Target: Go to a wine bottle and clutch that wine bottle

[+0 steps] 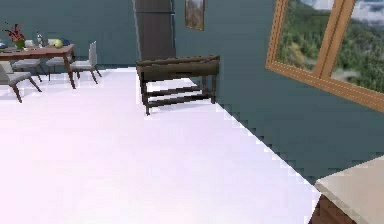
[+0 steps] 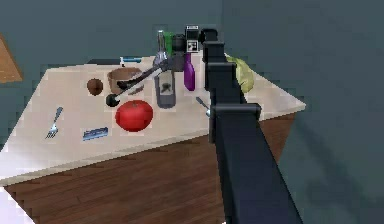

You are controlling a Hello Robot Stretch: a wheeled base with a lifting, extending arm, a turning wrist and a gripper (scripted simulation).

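Wine bottle point(image 2: 166, 88) upright on the desk point(image 2: 70, 150), toward the far side of the top, near the middle of the arm side view. Greyish body with a pale label, narrowing to a slim dark neck.

Thin fingers point(image 2: 145, 80) of the jaws slanting across in front of the bottle, down toward a brown bowl point(image 2: 122, 75); touching it or only passing by, impossible to tell. Equally impossible to tell whether the jaws are open or closed, or whether anything is held, with desk things crowding behind them.

Just right of the wine bottle, a purple eggplant point(image 2: 188, 72); behind, something green point(image 2: 172, 45). Nearer the desk's front edge, a red round thing point(image 2: 133, 115); farther left, a fork point(image 2: 53, 122). Dark arm bar point(image 2: 240, 150) rising from the bottom edge, with a yellow-green thing point(image 2: 243, 75) just beyond it.

In the forward view, white floor point(image 1: 120, 160), a dark side table point(image 1: 178, 75) against a teal wall point(image 1: 240, 60), and a dining table point(image 1: 35, 55) with chairs at the far left.
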